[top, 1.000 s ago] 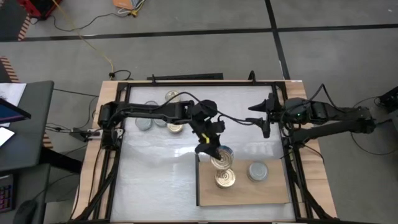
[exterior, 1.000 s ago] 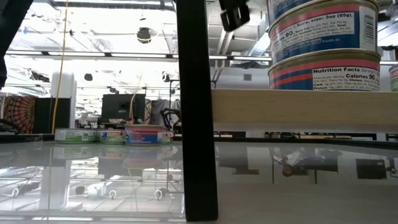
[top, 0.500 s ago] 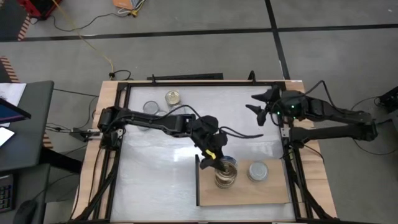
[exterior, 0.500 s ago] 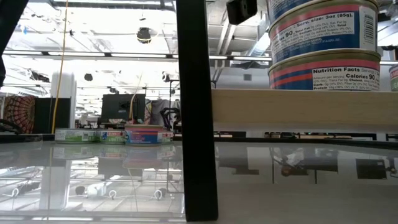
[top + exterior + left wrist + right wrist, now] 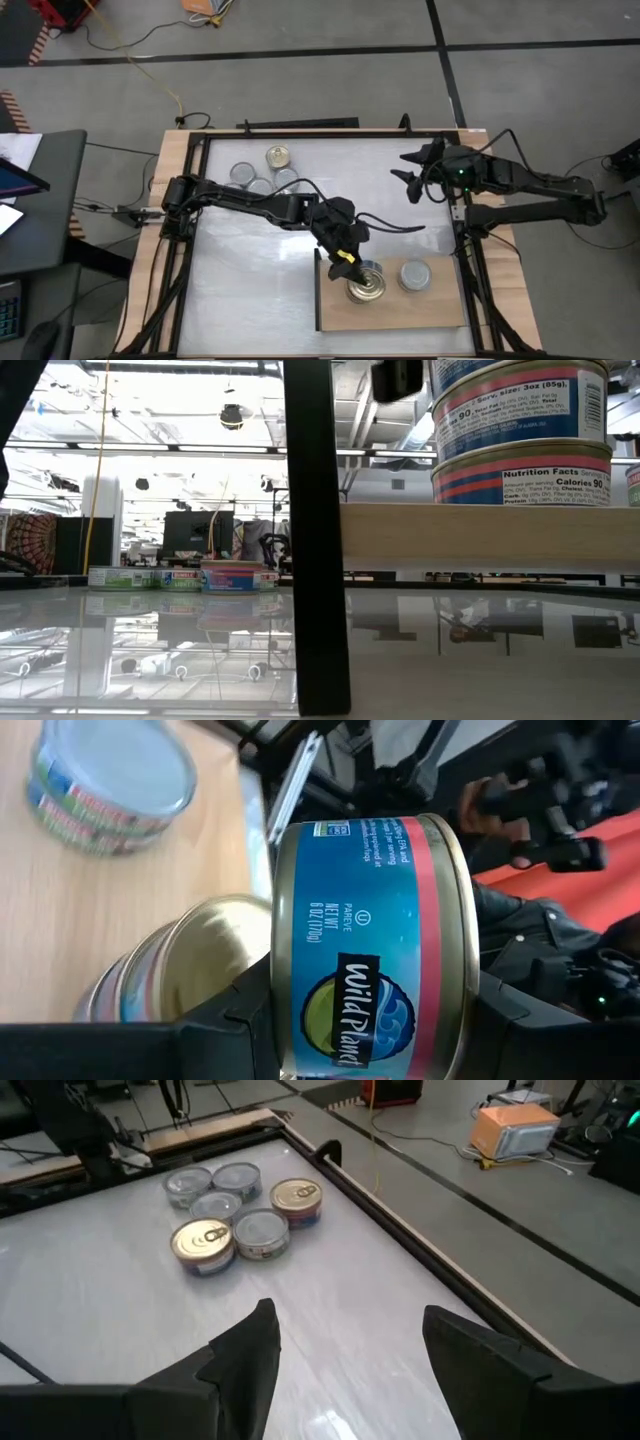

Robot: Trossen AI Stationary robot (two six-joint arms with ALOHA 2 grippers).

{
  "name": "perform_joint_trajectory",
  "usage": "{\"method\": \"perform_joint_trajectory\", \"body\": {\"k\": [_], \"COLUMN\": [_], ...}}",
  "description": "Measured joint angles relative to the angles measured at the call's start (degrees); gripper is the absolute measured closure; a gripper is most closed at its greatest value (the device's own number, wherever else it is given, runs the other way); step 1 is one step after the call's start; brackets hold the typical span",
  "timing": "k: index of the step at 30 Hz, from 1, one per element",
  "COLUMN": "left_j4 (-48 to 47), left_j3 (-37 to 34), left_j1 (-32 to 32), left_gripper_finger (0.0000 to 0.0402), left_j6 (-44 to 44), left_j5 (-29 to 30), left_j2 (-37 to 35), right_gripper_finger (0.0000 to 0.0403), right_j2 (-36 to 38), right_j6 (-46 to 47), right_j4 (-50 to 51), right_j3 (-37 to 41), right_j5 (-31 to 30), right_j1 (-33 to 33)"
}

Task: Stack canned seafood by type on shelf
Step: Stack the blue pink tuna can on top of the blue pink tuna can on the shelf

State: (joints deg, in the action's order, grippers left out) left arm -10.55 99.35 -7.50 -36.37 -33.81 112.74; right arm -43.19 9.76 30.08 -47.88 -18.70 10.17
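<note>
From above, my left gripper (image 5: pixel 345 262) hangs over the near-left part of the shelf (image 5: pixel 440 310), right by the gold-lid stack (image 5: pixel 365 288). That view shows what I hold. My left wrist camera does too: my fingers (image 5: pixel 235 1010) pinch a blue and pink can (image 5: pixel 375 945) by its sides, just above the gold lid (image 5: pixel 215 945). It also shows the silver-lid stack (image 5: pixel 110 785) well apart on the wood. From table height I only see the stack's labels (image 5: pixel 520 435) on the board edge (image 5: pixel 480 535). My right gripper (image 5: pixel 410 177) waits over the far right of the table (image 5: pixel 250 270), jaws spread and holding nothing. Its wrist camera shows six loose cans (image 5: pixel 235 1215) bunched together, some gold-topped, some silver.
</note>
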Motion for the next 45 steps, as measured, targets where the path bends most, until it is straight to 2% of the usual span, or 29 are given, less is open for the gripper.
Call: {"method": "perform_joint_trajectory", "body": {"k": [18, 30, 45], "left_j4": [-2.5, -2.5, -5.1], "left_j3": [0.0, 0.0, 1.0], "left_j1": [-0.4, 1.8, 2.7], "left_gripper_finger": [0.0216, 0.0149, 0.0091], "left_j6": [-0.5, 2.4, 6.0], "left_j5": [-5.5, -6.7, -12.7], "left_j2": [2.0, 2.0, 2.0], "right_gripper_finger": [0.0131, 0.0131, 0.0131], "right_j2": [1.3, 1.3, 1.3], "right_j6": [-0.2, -0.2, -1.1], "right_j4": [-0.1, -0.2, -1.6], "right_j3": [0.0, 0.0, 0.0], "right_j5": [0.0, 0.1, 0.3], "right_j1": [0.0, 0.0, 0.0]}}
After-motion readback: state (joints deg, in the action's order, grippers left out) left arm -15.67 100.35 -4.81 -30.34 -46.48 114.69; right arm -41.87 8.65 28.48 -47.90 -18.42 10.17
